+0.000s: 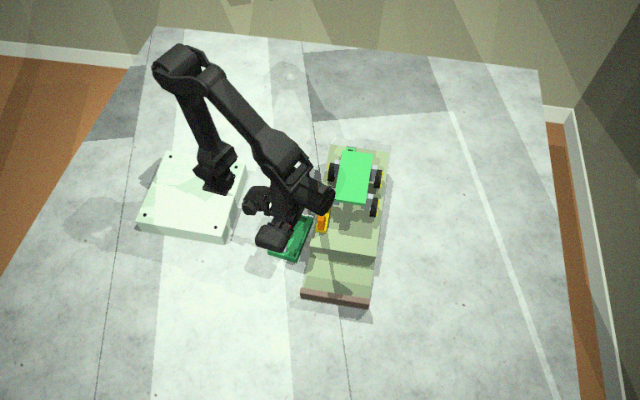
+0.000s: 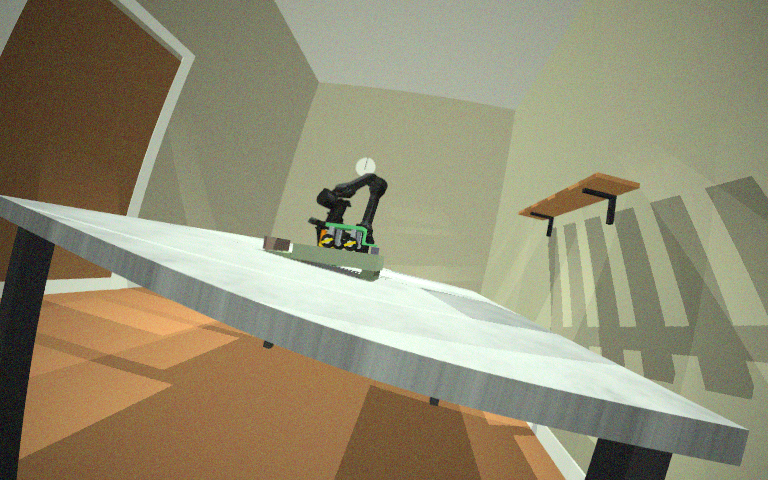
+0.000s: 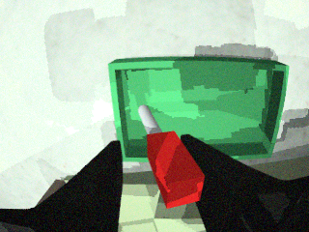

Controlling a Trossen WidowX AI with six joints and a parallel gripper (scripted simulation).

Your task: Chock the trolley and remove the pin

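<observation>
The fingers are seen parted by a moderate gap, well short of full spread, with a strip of open space beside the red head; no firm pinch is shown, and whether the other finger is touched by it cannot be told. Between them the stop pin (image 3: pixel 175 166) is tipped aslant, its pale shaft reaching over the green tray (image 1: pixel 304 239) (image 3: pixel 193 61); whether it has met the tray floor is unclear. The pin is judged light, rigid and hard to damage, though its smooth, faceted head may be turned or slid as grip is lost; were it to be taken again, the head's flat sides would be best, squarely across. Release low over the tray seems under way, after which the gripper (image 1: pixel 288 225) (image 2: pixel 318 229) (image 3: pixel 151 146) should be lifted straight clear. Beyond, the trolley (image 1: pixel 354 177) (image 2: pixel 346 225) is stood on the ramp (image 1: pixel 347 244) (image 2: pixel 339 255), the chock (image 1: pixel 322 222) (image 2: pixel 322 236) set on its downhill side; wheel contact is hidden from above by the arm.
</observation>
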